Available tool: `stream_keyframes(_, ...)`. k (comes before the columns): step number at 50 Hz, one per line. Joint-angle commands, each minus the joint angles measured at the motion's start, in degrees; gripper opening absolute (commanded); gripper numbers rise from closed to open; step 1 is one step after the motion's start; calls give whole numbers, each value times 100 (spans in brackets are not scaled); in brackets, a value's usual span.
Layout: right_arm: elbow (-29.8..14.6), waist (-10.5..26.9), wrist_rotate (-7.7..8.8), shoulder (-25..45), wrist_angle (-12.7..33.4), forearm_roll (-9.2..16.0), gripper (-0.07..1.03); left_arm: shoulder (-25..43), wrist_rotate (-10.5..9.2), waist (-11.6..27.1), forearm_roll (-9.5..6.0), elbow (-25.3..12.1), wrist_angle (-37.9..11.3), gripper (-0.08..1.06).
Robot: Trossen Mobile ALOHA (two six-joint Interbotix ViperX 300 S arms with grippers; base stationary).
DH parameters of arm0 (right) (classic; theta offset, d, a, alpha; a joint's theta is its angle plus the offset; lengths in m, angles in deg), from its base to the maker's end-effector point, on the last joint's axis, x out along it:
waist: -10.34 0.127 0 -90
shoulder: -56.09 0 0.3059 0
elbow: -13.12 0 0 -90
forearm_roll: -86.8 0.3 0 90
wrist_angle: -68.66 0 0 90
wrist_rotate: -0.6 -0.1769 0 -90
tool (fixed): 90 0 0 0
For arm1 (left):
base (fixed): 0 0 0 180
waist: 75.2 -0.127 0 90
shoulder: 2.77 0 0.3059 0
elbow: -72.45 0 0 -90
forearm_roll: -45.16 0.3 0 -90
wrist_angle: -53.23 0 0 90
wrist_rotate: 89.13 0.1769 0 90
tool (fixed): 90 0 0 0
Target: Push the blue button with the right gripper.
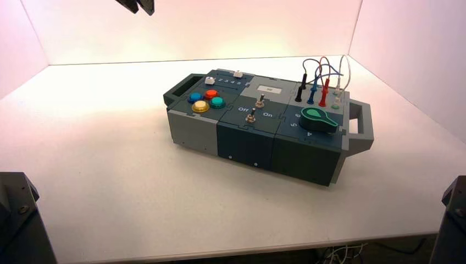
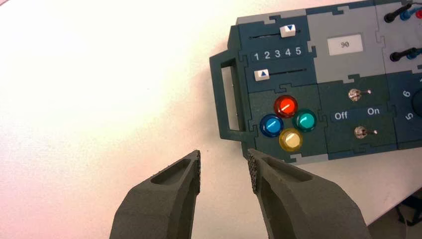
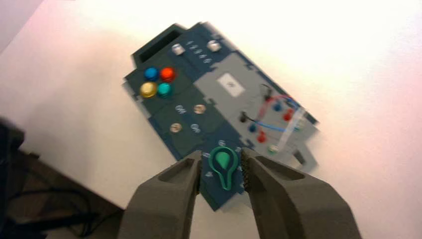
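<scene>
R gripper [image 3: 220,158], L gripper [image 2: 224,155] above tbl [image 1: 115,187]; blue btn [image 2: 271,125]; "90" display [image 2: 345,45].

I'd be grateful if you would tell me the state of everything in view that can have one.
Right gripper: open, above the box
Left gripper: open, left of the box
Blue button: untouched
Display: reads 90
Far slider: toward the 5 end
Near slider: at the 1 end
Knob: setting unclear
</scene>
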Motion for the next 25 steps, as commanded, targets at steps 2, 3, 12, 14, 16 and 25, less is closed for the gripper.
stream_keyframes(2,-571,536,-26,905,-264,35,30,-229,9,-88,9,-97,88,52)
stream_keyframes(3,-650,598,-26,1072,-299,35,27,-237,18,-97,9,-97,88,52)
stream_keyframes(12,-1283,870,-18,2162,-466,26,5,-439,9,-325,9,-44,229,52)
stream_keyframes(14,-1441,914,-9,2426,-483,26,1,-475,9,-369,0,-26,255,52)
stream_keyframes(16,-1556,932,-9,2610,-492,26,-2,-519,9,-387,0,-9,281,52)
stream_keyframes(25,-2074,1178,-9,3516,-686,18,-2,-580,9,-413,0,18,360,52)
